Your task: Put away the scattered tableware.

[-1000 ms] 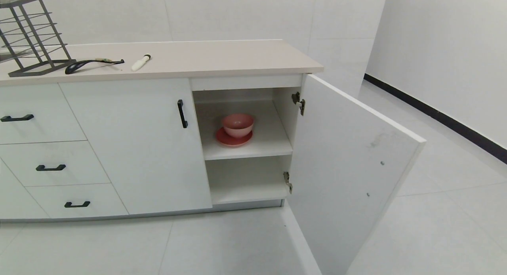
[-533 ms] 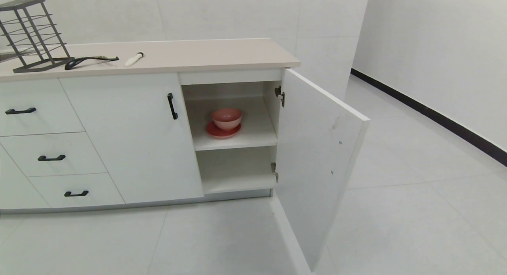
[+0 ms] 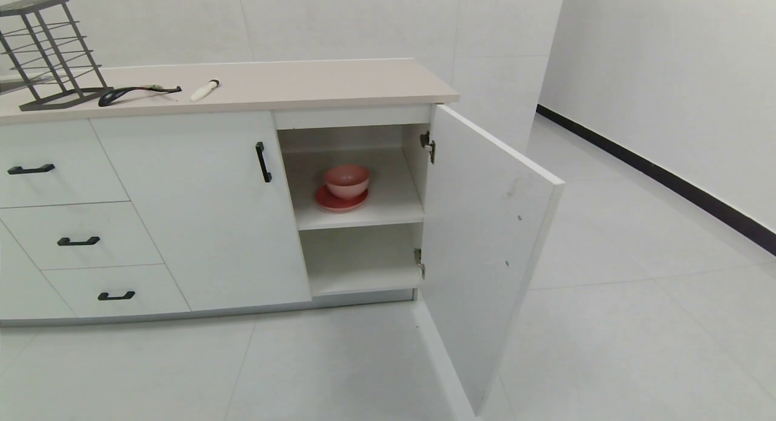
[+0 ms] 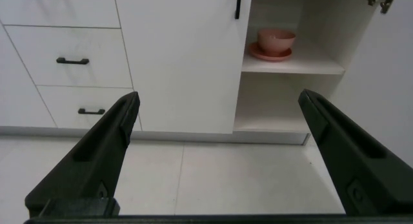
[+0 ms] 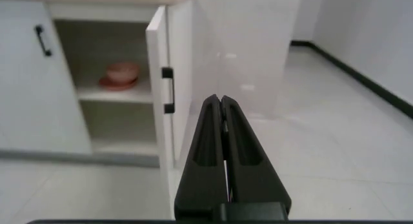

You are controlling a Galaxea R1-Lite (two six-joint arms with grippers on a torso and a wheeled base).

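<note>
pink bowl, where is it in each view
Head view: round pink bowl on flat red plate, upper cupboard shelf.
Left wrist view: bowl on that shelf, beside the closed door.
Right wrist view: bowl on that shelf, past the open door.
Shared landmark: closed door's black bar handle.

Counter [image 3: 303, 84]: a rack [image 3: 45, 51] stands at the far left. A ladle [image 3: 130, 93] lies just right of it, and a short utensil [image 3: 204, 90] lies right of the ladle. Below the counter, three drawers [image 3: 79, 239] are stacked at left, with a closed door [image 3: 200, 208] in the middle and an open compartment at right. The compartment's open door [image 3: 485, 239] swings out to the near right. On the upper shelf [image 3: 388, 208], a bowl [image 3: 346, 181] sits on a plate [image 3: 341, 201].
</note>
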